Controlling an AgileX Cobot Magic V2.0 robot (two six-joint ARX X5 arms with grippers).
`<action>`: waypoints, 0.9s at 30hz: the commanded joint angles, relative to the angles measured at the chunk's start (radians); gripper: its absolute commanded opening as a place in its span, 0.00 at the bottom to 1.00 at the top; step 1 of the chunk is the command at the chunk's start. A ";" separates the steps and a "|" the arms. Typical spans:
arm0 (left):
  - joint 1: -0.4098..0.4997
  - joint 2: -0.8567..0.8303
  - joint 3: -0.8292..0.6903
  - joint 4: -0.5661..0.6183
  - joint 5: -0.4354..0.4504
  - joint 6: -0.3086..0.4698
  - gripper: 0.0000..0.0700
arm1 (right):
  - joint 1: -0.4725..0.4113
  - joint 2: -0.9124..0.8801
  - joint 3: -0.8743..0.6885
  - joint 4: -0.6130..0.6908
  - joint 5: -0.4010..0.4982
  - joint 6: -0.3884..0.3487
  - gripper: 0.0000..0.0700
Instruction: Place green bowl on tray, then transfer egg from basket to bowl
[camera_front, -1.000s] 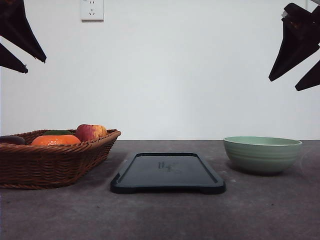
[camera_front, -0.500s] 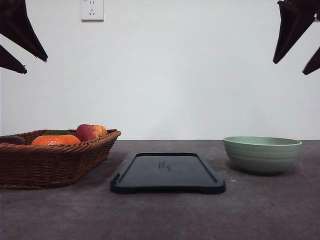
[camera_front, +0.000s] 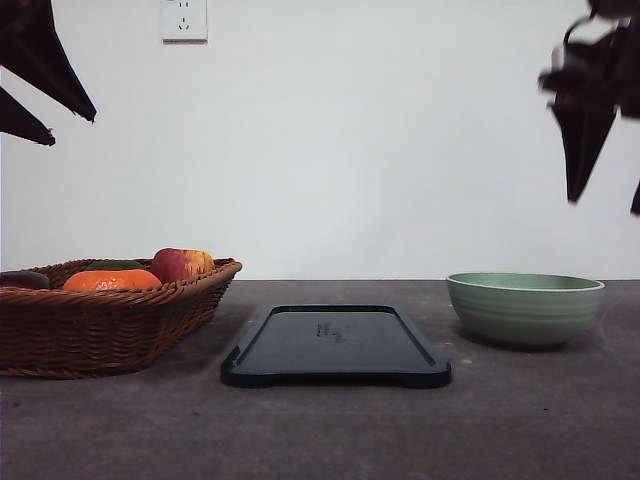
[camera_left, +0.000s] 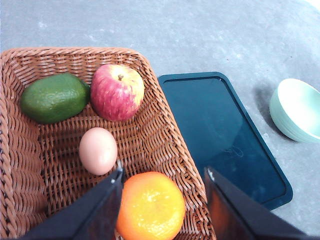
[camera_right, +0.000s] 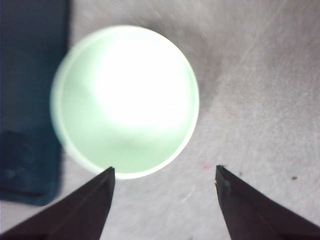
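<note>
The right gripper hangs above the bowl, jaws spread and empty. Seen from its wrist, the bowl lies below and slightly ahead of the fingertips, its near rim just off one finger. The bowl stands on the table, apart from the tray and on that gripper's side, so it is judged the nearer arm. The left gripper hovers spread over the basket, with the egg just beyond one finger.
</note>
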 joint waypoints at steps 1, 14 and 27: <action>-0.002 0.004 0.023 0.008 0.005 0.010 0.44 | 0.002 0.043 0.023 0.020 0.002 -0.019 0.57; -0.002 0.004 0.023 0.008 0.005 0.010 0.44 | 0.001 0.212 0.023 0.131 0.004 -0.018 0.23; -0.002 0.004 0.023 0.008 0.005 0.010 0.44 | -0.012 0.218 0.069 0.058 0.028 -0.038 0.00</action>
